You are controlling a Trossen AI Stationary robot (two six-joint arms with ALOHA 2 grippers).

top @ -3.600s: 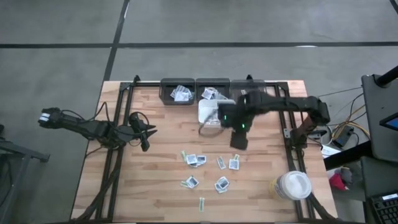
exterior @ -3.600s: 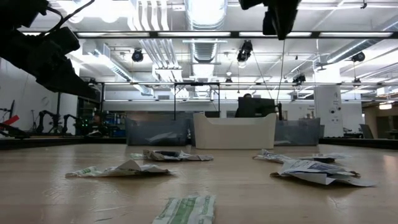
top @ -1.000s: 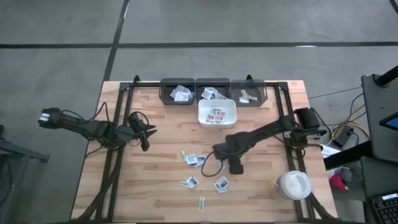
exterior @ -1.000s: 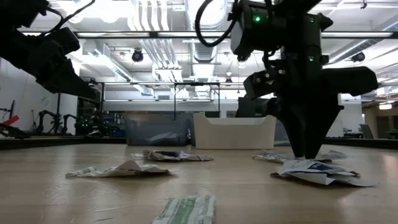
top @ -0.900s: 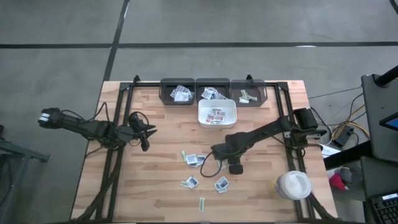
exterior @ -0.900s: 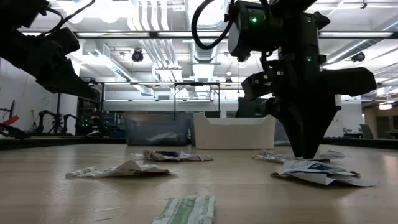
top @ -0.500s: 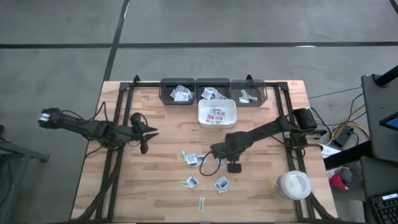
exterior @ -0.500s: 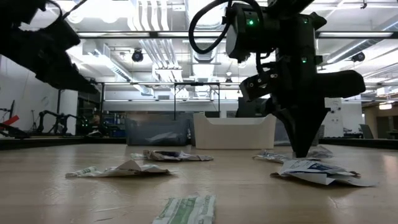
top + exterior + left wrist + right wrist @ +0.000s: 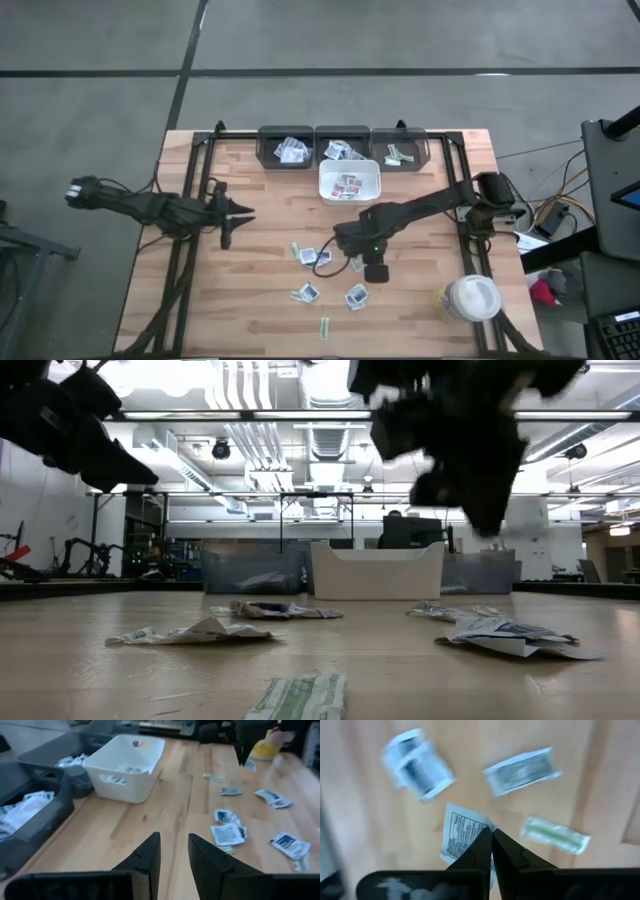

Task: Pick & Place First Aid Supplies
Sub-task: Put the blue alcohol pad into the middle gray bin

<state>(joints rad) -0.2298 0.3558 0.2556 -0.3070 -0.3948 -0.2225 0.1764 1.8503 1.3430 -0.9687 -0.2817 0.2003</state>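
1. Right hand [image 9: 491, 836]: the fingers are pressed together on one edge of a white printed packet [image 9: 461, 836]. Most of the packet hangs free to one side. In the low view this hand is above the worktop [image 9: 260, 300], not on it.
2. Left hand [image 9: 172, 851]: waiting near the left edge of the worktop, with only a narrow gap between the fingers and nothing held.
3. Remaining supplies: loose packets [image 9: 308, 292] lie scattered on the middle of the worktop, below and beside the right hand. A greenish strip [image 9: 555, 836] lies just beside the held packet.
4. Receptacles: the white tray [image 9: 349, 164] and a row of dark bins [image 9: 343, 147] stand at the far edge. All already hold packets.
5. Assessment: the grip is at the edge only, so the thin packet may swing or slip. The carry should be level and unhurried.
6. Which receptacle suits this packet cannot be told from its print.
7. Recommendation: bring the hand low over the receptacle before parting the fingers, so that the light packet does not flutter onto the rim.
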